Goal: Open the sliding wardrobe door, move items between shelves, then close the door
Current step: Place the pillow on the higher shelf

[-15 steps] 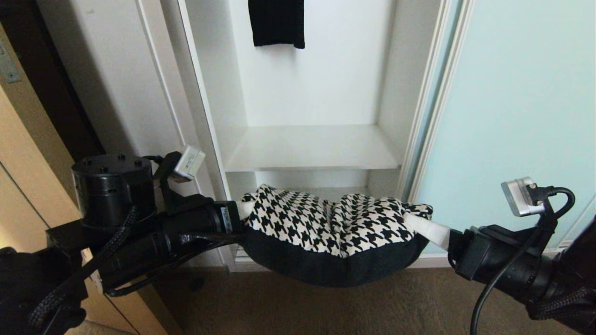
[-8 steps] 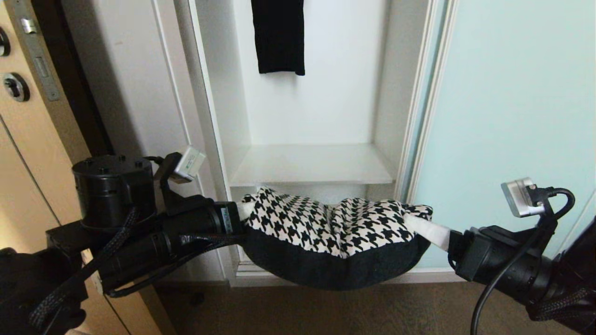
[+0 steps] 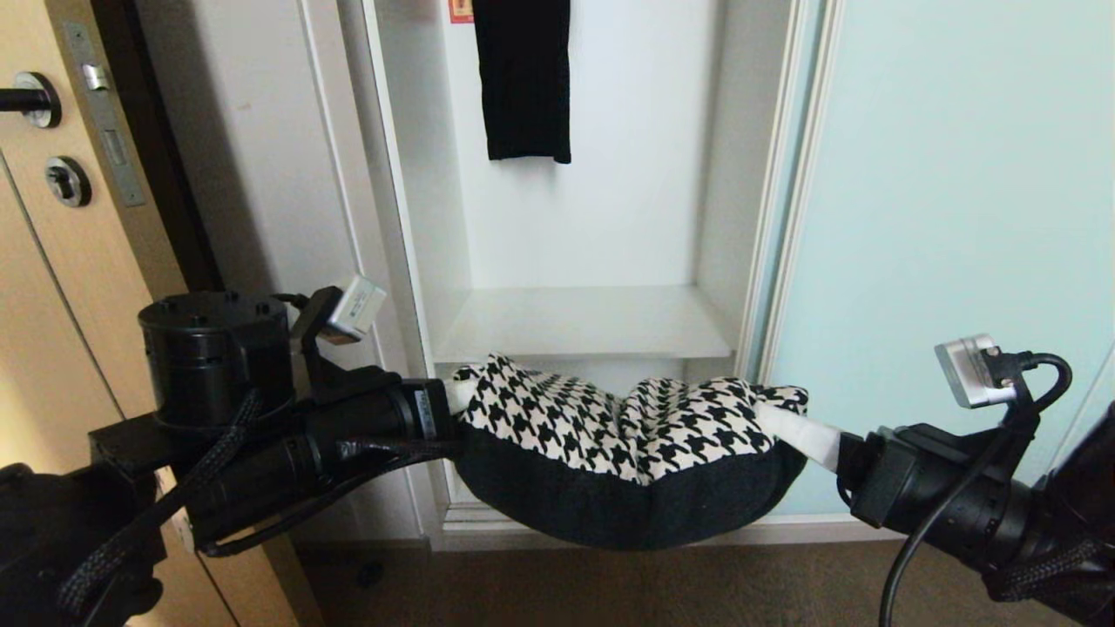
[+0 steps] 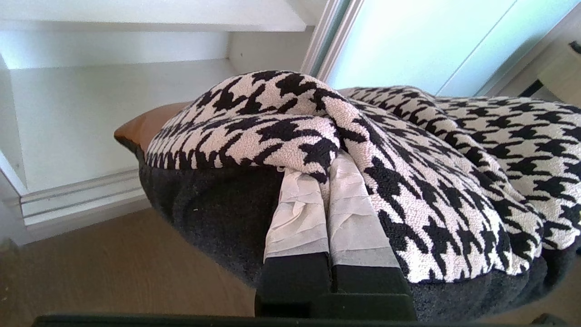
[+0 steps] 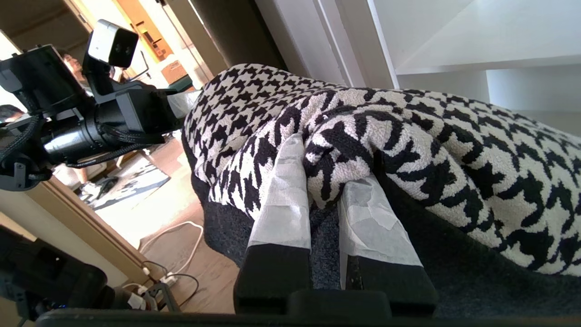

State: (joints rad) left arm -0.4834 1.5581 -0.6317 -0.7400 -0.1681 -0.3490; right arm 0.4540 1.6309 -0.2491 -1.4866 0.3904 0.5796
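The houndstooth bundle hangs between both arms in front of the open wardrobe, just below the white shelf. The left pincer is clamped on one end and the right pincer on the other, so the soft fabric sags but does not unfold. The sliding wardrobe door stands aside at the right, leaving the compartment free.

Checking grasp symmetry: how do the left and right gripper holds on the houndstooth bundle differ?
The left gripper has its fingers pressed together on a thin edge of the houndstooth bundle; the right gripper has a thicker fold wedged between its fingers, which stand slightly apart. Left grips the bundle's left end, right its right end. Both are clamped on it, carrying it in front of the shelf.
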